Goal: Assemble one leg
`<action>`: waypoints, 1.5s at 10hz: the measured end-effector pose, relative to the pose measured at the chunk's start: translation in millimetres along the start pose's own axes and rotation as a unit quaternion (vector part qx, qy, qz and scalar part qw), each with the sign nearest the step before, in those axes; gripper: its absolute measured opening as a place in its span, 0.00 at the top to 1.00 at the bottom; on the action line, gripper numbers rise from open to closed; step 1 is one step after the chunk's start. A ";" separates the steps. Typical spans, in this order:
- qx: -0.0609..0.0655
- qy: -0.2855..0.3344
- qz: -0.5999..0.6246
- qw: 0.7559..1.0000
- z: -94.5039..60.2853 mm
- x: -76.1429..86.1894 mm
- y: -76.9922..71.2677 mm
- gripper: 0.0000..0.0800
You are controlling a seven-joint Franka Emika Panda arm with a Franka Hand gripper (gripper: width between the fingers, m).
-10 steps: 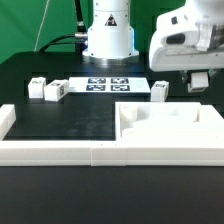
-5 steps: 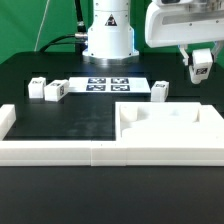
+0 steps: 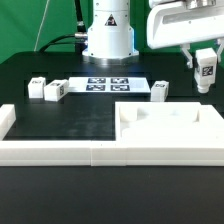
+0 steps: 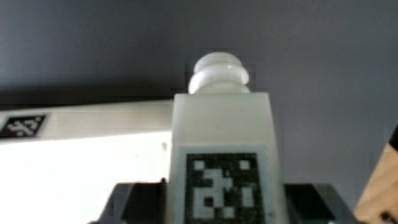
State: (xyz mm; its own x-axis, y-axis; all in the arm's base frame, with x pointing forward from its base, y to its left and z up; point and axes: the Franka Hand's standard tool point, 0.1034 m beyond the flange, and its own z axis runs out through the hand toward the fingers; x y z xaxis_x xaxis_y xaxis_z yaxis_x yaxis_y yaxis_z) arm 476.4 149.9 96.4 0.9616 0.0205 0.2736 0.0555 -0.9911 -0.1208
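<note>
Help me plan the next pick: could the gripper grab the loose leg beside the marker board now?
Probably not yet: the gripper is shut on another leg; the loose leg itself stands unobstructed.

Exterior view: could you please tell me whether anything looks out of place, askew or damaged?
Nothing stands out. The tool holds one leg in the air, clear of the table. Three loose legs sit near the marker board, and none looks damaged or scattered oddly.

Leg (image 4: 222, 140), tag facing cam, rounded peg at far end; dark fingers (image 4: 134, 205) flank near end; white surface (image 4: 89, 150) beyond
</note>
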 end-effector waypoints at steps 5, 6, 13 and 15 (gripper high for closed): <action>-0.015 0.011 -0.046 0.999 -8.4 24.8 39.0 0.64; -0.015 0.011 -0.046 0.999 -8.3 24.7 39.6 0.64; -0.008 0.036 -0.064 0.997 13.0 106.8 41.3 0.64; -0.010 0.054 -0.072 0.996 14.8 110.4 41.6 0.64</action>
State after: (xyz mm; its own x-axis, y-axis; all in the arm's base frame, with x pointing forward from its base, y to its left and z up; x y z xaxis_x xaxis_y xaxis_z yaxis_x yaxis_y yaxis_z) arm 588.9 112.9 107.5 0.9097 0.1499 0.3873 0.1844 -0.9814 -0.0533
